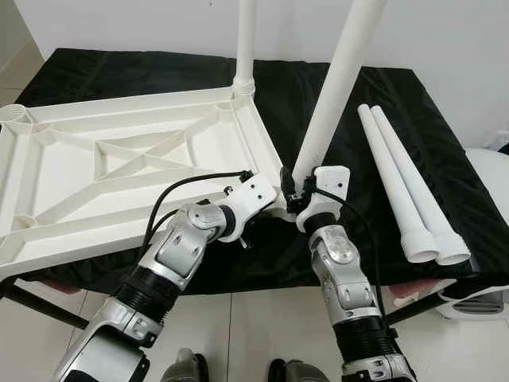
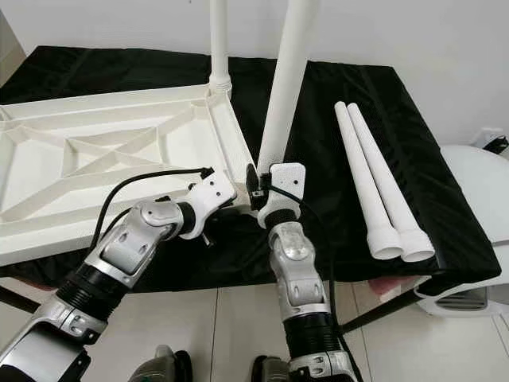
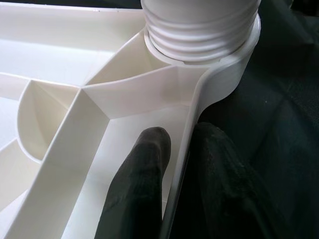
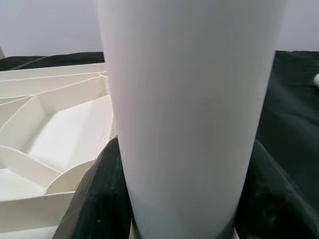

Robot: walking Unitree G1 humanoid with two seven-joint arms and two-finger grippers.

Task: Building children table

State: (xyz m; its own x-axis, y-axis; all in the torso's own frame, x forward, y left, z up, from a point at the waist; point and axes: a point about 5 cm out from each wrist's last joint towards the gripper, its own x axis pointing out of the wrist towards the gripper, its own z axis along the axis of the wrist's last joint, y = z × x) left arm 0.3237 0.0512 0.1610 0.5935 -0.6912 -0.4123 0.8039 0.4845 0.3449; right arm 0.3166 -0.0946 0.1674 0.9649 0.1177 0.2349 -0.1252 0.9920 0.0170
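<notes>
The white tabletop is laid upside-down on a table covered w/ black cloth, ribs up. One leg is already seated upright in the far corner socket; a second leg is held upright at the near corner by the right gripper, fingers closed on either side of its lower end. The left gripper is pinched on the tabletop's edge wall just beside that corner, one finger inside the rim, the other outside. Two spare legs are left lying side by side on the cloth, well apart to the right, wide ends near the table edge. Risks, as judged: cross-threading is likely if the leg is turned while tilted, as it leans slightly in the head views; the tabletop could be twisted or slid on the cloth if the left grip slips under torque; the spare legs could be rolled off if the table is jolted. In the left wrist view, thread ridges at the leg's base are shown above the socket, so it seems not fully screwed down; this detail is hidden in the head views. The right wrist view gives the grip on the leg up close, but no threads or socket.
</notes>
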